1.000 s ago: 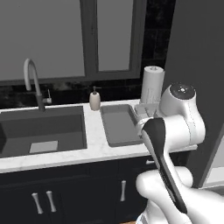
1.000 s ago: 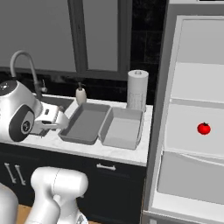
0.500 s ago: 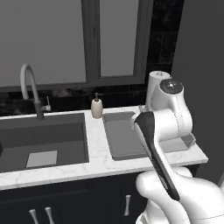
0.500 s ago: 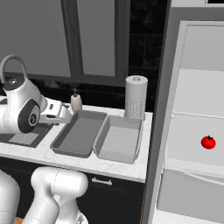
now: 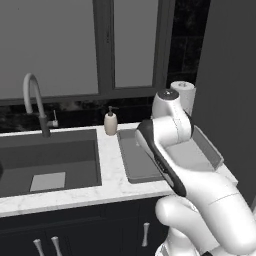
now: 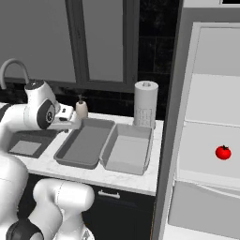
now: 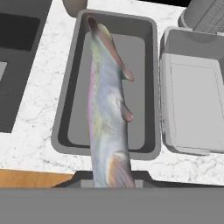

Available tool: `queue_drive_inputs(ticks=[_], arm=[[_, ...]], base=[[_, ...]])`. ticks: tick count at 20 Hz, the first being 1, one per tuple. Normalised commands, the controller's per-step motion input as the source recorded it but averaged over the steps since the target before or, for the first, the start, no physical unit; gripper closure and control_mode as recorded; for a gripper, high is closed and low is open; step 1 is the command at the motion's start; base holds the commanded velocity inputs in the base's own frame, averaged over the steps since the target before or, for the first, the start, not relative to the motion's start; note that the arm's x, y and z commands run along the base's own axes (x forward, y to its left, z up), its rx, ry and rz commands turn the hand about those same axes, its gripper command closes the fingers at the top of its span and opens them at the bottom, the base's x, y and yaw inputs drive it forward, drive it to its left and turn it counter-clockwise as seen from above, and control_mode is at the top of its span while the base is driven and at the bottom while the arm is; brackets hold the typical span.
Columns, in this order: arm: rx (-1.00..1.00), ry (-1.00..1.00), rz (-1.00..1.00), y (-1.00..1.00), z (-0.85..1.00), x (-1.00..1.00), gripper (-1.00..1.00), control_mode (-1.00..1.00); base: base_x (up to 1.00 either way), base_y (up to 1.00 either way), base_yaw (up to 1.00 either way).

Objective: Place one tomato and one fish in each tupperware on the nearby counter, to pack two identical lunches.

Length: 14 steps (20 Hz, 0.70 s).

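I find flat, even rendered light with no glare, soft shadows inside the sink [image 5: 50,165], slightly soft focus throughout, and backsplash [image 6: 154,51] detail perhaps lost in darkness.

Dim rendered kitchen with a window wall and an open fridge

A tall window [image 5: 95,47] with dark frames is filling the wall behind the white marble-look table [image 5: 107,187], and a black tiled backsplash [image 6: 154,51] is running beside and below it. A large dark sink [image 5: 47,160] is sitting in the table under a curved grey faucet [image 5: 35,102]. Navy cabinets [image 5: 75,232] with silver handles are standing below. To the right, the pale open fridge [image 6: 211,136] is showing its shelves. Soft, even light is falling over everything.
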Motion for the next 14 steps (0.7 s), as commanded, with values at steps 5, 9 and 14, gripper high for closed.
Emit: queue_drive_inputs(ticks=[5,9,14], arm=[[0.02,0.08,0.05,0.00,-0.69,0.37,1.00,-1.00],[0.00,-0.03,0.08,0.01,-0.70,0.30,1.00,-1.00],[0.00,-0.02,0.01,0.00,-0.46,0.45,1.00,-1.00]], base=[[0.00,0.00,0.00],[0.00,0.00,0.00],[0.00,0.00,0.00]])
